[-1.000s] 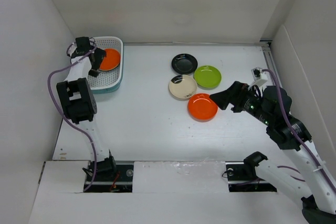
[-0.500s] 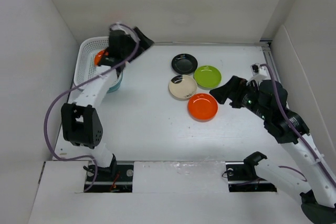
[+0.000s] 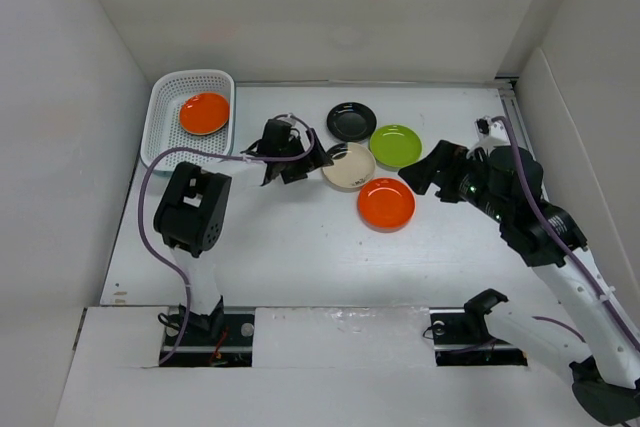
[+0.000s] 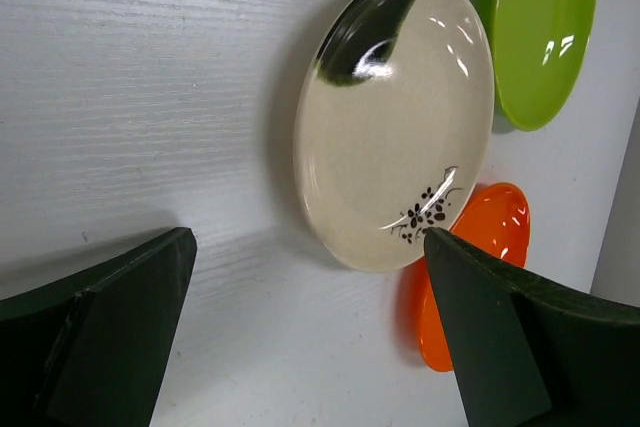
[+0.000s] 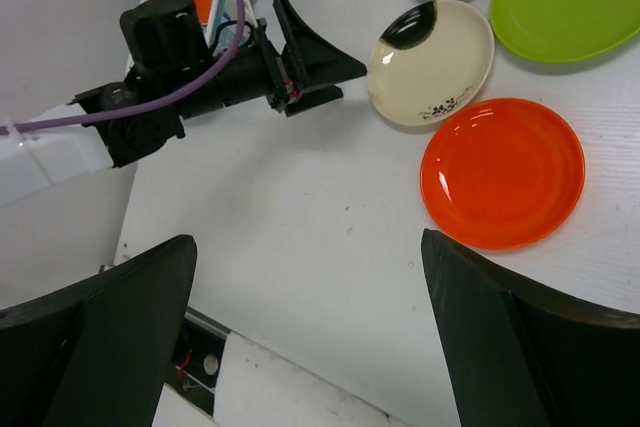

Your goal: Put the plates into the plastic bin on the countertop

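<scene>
We see one orange plate [image 3: 204, 113] in the bin [image 3: 163, 112], well behind our spread left gripper [image 3: 311, 164]; right gripper [image 3: 420, 170] spread too.

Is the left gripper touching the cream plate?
Cannot tell. In the left wrist view one fingertip of the left gripper borders the cream plate; no view shows contact or a gap.

Your bin [image 3: 158, 133] sits at the countertop's [image 3: 280, 247] ten o'clock, one plate [image 3: 204, 113] in it. Four more pack together right of centre: far plate [image 3: 351, 121], right plate [image 3: 395, 146], left plate [image 3: 348, 166], near plate [image 3: 386, 204]. The left gripper [image 3: 308, 165] is at their nine o'clock.
</scene>
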Controlling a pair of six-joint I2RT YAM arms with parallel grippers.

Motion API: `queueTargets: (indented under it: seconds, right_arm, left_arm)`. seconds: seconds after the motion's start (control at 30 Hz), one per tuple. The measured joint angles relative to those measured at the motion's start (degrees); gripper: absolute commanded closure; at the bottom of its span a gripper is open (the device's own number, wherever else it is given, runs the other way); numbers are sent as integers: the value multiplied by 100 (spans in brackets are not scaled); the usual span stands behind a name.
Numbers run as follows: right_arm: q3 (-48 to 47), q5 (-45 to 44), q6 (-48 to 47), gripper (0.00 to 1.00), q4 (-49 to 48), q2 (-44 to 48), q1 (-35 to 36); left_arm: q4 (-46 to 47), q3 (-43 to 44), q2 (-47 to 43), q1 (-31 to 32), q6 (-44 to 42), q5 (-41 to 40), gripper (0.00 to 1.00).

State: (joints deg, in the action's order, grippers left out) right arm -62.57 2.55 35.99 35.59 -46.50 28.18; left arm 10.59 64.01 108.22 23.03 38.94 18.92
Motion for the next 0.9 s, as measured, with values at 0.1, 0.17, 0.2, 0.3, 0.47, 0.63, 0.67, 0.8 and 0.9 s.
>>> queueTargets:
  seconds: [0.1,0.17,0.2,0.3,0.47,0.63,0.67,0.8,0.9]
  right_arm:
    - [0,39,-17,0,-2,50,0]
    - [2,52,-20,0,-2,61,0]
    - [2,59,-20,0,-2,61,0]
    - [4,94,-20,0,-4,61,0]
    - [15,138,-20,0,-4,72,0]
    - [48,184,-17,0,-2,81,0]
    - [48,197,-17,0,-4,83,0]
    - [61,221,-17,0,-4,149,0]
    - [74,234,-20,0,-4,232,0]
  left_arm:
    - [122,2,111,2,-33,42,12]
    - [190,57,192,2,-48,50,25]
    - [221,94,260,0,-44,44,31]
    - [295,219,442,0,-61,39,50]
    - [348,448,734,0,-48,109,60]
    - [317,601,848,0,-33,186,65]
    - [286,680,909,2,-28,188,78]
    - [195,820,1091,-13,17,262,100]
    - [103,876,1097,-13,28,264,100]
